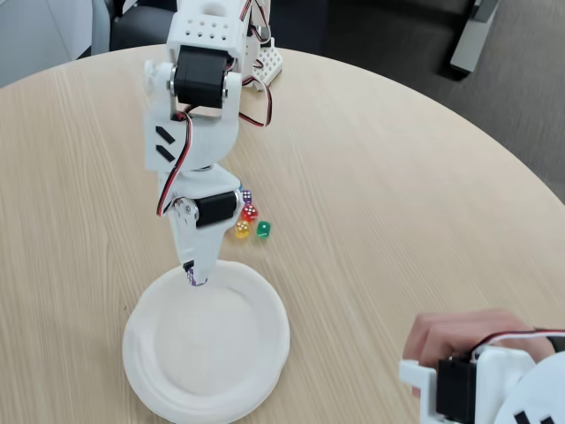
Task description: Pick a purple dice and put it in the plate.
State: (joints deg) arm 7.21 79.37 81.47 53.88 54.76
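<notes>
While the arm leans over the round wooden desk [371,177]:
Jaws [192,279]: closed on a tiny purple dice [191,278], tip just above the plate's far rim.
Plate [256,380]: white, bare, near the desk's front edge.
Other dice: purple [246,196], red [250,212], yellow [241,230], green [263,230], clustered beside the arm.
Corner: a hand [459,336] on a second white device [477,389].

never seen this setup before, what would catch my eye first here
The white robot arm reaches down the middle of the round wooden table, its gripper holding a purple dice at the far rim of a white plate. Just behind it sit small colored dice, and a hand rests at bottom right.
</notes>
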